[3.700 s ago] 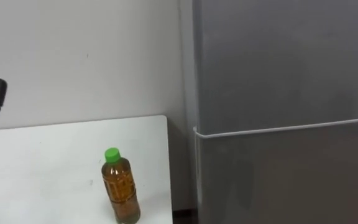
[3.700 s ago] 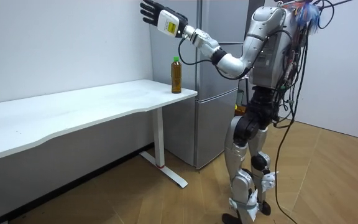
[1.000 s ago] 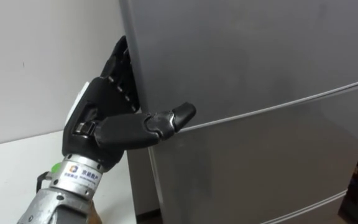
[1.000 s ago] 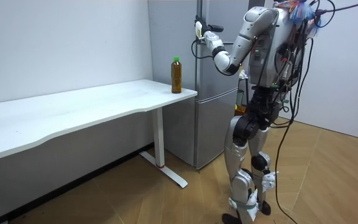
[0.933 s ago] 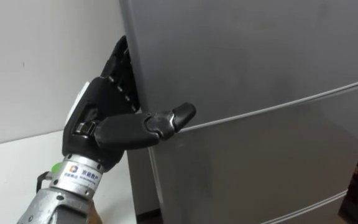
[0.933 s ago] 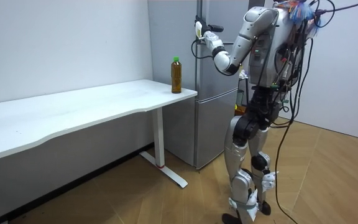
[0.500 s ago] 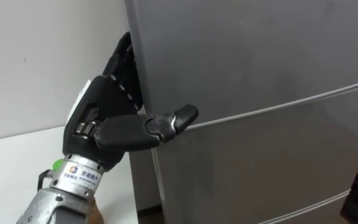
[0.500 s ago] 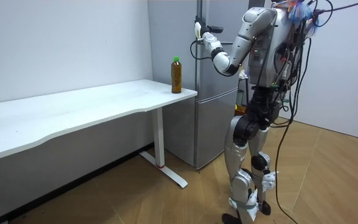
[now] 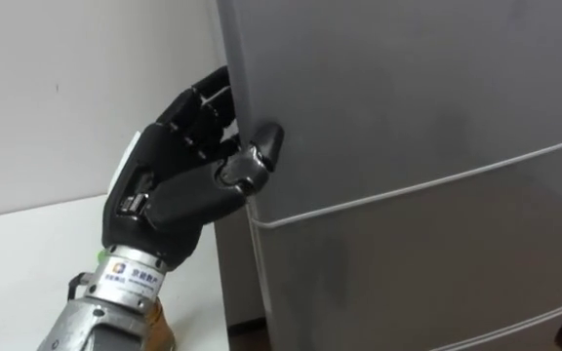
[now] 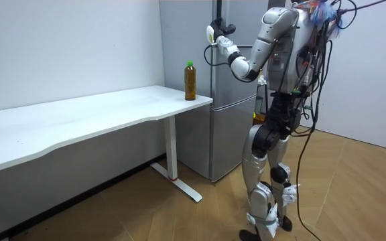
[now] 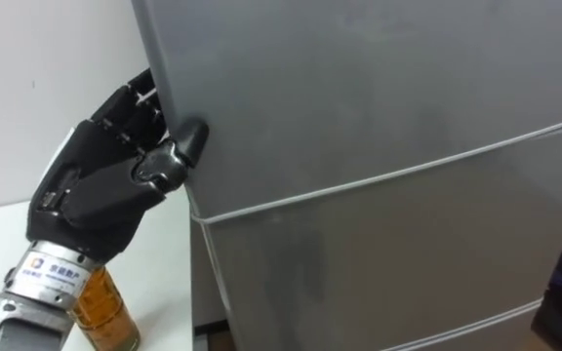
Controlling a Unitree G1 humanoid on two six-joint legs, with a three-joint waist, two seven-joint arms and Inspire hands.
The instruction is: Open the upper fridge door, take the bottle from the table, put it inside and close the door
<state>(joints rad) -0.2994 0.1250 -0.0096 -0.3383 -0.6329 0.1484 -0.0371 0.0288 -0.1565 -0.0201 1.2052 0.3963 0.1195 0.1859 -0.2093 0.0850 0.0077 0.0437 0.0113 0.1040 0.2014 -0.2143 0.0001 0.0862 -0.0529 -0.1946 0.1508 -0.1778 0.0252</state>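
Bottle [image 10: 189,82] amber, green cap, on table [image 10: 79,119], L hand [image 9: 179,190] gripping fridge door [image 9: 408,88] edge

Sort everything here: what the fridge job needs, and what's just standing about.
Job:
bottle
upper door
left hand, fingers gripping that door's edge

Standing about:
white table, under the bottle
lower door
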